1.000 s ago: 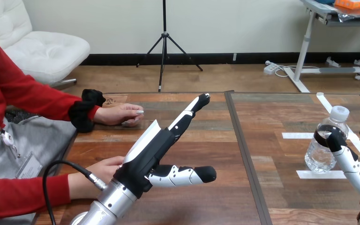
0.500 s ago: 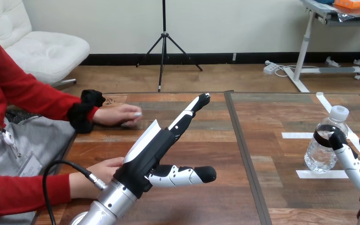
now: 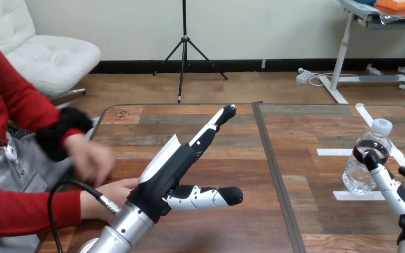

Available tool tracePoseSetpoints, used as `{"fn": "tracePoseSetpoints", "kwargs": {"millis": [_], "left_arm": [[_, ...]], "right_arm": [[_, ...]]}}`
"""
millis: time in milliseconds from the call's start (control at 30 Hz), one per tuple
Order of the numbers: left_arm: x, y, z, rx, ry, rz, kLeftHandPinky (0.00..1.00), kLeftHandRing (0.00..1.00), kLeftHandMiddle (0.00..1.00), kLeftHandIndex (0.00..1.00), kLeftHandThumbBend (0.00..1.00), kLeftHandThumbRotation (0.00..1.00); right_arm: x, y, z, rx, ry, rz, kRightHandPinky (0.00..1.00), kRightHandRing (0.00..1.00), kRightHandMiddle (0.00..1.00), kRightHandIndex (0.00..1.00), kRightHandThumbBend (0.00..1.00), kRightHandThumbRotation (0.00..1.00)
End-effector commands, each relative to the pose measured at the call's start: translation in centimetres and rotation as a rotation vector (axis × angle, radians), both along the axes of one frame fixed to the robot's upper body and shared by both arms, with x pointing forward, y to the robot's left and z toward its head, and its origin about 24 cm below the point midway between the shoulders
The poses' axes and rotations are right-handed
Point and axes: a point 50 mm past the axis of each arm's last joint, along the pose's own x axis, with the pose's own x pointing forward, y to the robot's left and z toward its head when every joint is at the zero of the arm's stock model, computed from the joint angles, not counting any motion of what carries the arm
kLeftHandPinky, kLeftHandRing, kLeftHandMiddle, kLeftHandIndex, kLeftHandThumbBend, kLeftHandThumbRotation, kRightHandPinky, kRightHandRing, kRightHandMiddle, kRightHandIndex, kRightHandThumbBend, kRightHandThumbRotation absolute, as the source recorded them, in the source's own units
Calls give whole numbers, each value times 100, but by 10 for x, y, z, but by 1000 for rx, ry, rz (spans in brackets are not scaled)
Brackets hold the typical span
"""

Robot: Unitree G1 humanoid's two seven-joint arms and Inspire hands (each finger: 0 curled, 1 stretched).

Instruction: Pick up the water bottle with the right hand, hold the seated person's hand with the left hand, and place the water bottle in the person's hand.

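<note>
A clear water bottle (image 3: 365, 161) with a white cap stands upright at the table's right side. My right hand (image 3: 389, 185) rises from the bottom right corner, open, with one fingertip in front of the bottle's middle and the others apart to the right. My left hand (image 3: 175, 164) stretches out open over the table's middle, fingers straight and pointing away, thumb out to the right. The person's hand (image 3: 117, 191) rests on the table just left of my left wrist, touching or nearly touching it. Their other hand (image 3: 92, 159) is in the air above the table's left edge, blurred.
White tape strips (image 3: 337, 152) mark the table around the bottle. A dark seam (image 3: 272, 158) runs down the table between my two hands. The table's left edge (image 3: 99, 120) lies beside the person.
The person's far hand has lifted off the table and swung back and nearer, over the left edge. My right hand has sunk a little lower beside the bottle. My left hand has not moved.
</note>
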Motion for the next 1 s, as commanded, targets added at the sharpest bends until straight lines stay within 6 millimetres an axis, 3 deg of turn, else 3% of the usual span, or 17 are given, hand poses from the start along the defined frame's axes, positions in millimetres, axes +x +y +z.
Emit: {"fn": "tracePoseSetpoints", "kwargs": {"millis": [0, 967], "left_arm": [[9, 3, 16, -19, -73, 10, 100, 100, 100, 100, 100, 70], [6, 9, 17, -14, -69, 13, 100, 100, 100, 100, 100, 69]], "right_arm": [[27, 2, 14, -3, -39, 36, 79, 98, 98, 100, 100, 61], [53, -3, 1, 74, 92, 33, 85, 100, 100, 100, 100, 57]]}}
